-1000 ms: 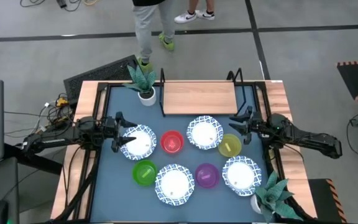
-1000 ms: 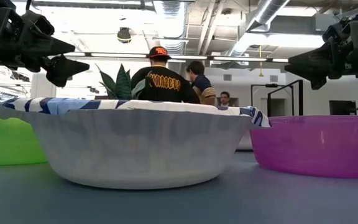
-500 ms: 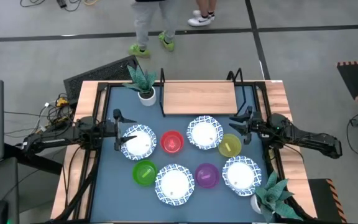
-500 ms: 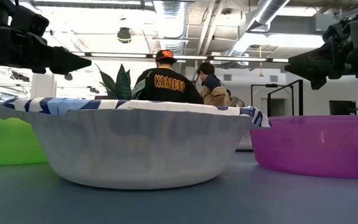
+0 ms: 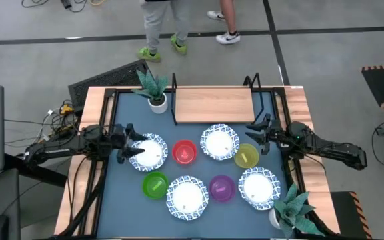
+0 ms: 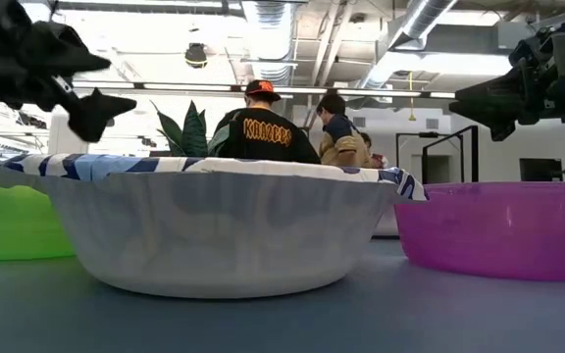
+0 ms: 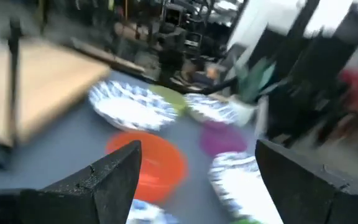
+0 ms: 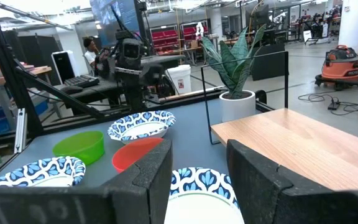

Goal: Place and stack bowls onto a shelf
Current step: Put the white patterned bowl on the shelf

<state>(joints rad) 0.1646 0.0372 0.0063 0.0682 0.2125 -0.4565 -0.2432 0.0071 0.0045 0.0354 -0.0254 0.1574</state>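
Presently, the left pincer (image 5: 131, 142) sits at the left of the high view, its fingers spread, over the left edge of a white blue-rimmed bowl (image 5: 149, 152) and holding nothing. The right pincer (image 5: 255, 132) is at the right of that view, fingers also spread and empty, just beside the yellow bowl (image 5: 247, 157).

Between the two pincers, on the blue-grey desk (image 5: 199, 170), lie the red bowl (image 5: 184, 152) and a second patterned bowl (image 5: 219, 142), which touches the yellow one. Lower in the frame runs a row: the green bowl (image 5: 155, 185), a third patterned bowl (image 5: 187, 197), the purple bowl (image 5: 221, 188) and a fourth patterned bowl (image 5: 259, 186).

The shelf (image 5: 214, 105), a light wooden board in a black frame, stands at the upper centre of the desk with no bowl on it. A potted plant (image 5: 155, 89) stands at its left end; another (image 5: 292, 212) is at the lower right corner.

Two persons' legs (image 5: 160, 27) show on the floor at the top of the frame.
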